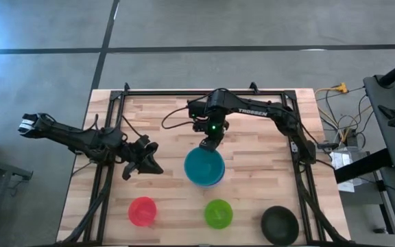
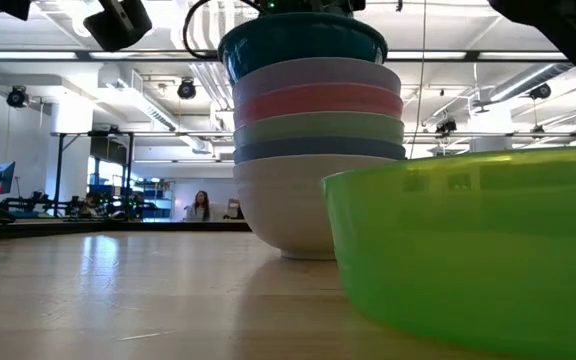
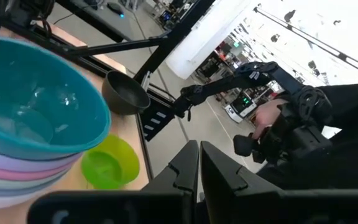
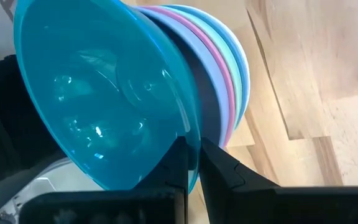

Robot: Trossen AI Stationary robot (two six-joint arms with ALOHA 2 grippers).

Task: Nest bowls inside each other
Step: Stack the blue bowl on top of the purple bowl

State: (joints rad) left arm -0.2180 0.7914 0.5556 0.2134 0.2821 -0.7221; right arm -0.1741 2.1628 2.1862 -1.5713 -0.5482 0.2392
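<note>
Right pincer [image 1: 206, 148] pinches teal bowl [image 1: 204, 166] rim atop stack; left pincer [image 1: 141, 162] closed, empty, beside stack.

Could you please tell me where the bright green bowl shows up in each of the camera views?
High view: bright green bowl, front edge, between red and black bowls.
Low view: fills the right foreground.
Left wrist view: beside the stack.
Right wrist view: not in it.
Shared landmark: the stack's teal bowl.

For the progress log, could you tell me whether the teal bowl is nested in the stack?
Not fully nested: the teal bowl is still held slightly raised atop the stack, above lavender.
</note>
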